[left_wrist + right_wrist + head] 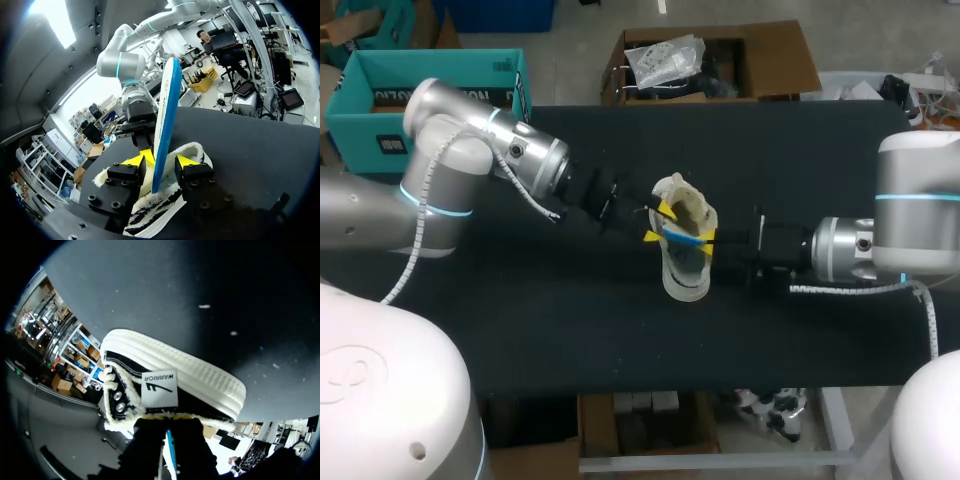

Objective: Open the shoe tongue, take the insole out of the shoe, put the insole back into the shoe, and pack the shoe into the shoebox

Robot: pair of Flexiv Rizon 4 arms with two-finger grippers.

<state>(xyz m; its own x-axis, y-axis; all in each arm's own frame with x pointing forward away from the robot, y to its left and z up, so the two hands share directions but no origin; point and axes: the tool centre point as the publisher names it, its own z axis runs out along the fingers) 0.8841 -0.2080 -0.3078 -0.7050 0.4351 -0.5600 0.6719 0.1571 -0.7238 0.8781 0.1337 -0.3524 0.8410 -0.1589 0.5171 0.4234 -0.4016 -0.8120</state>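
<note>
A white fleece-lined shoe (685,262) with black canvas sides and a ribbed white sole (200,375) stands at the middle of the black table (570,320). A thin blue insole (165,120) rises on edge out of the shoe's opening (192,150). My left gripper (658,222) comes in from the left. Its yellow fingertips (186,161) stand apart on either side of the insole, open, with a gap showing. My right gripper (708,240) reaches in from the opposite side, shut on the insole's edge (169,445). It shows behind the insole in the left wrist view (142,137).
A teal open box (420,90) stands beyond the table's back left corner, and a brown cardboard box (720,60) with bagged items stands beyond the back edge. Bare black tabletop lies in front of the shoe and on both sides.
</note>
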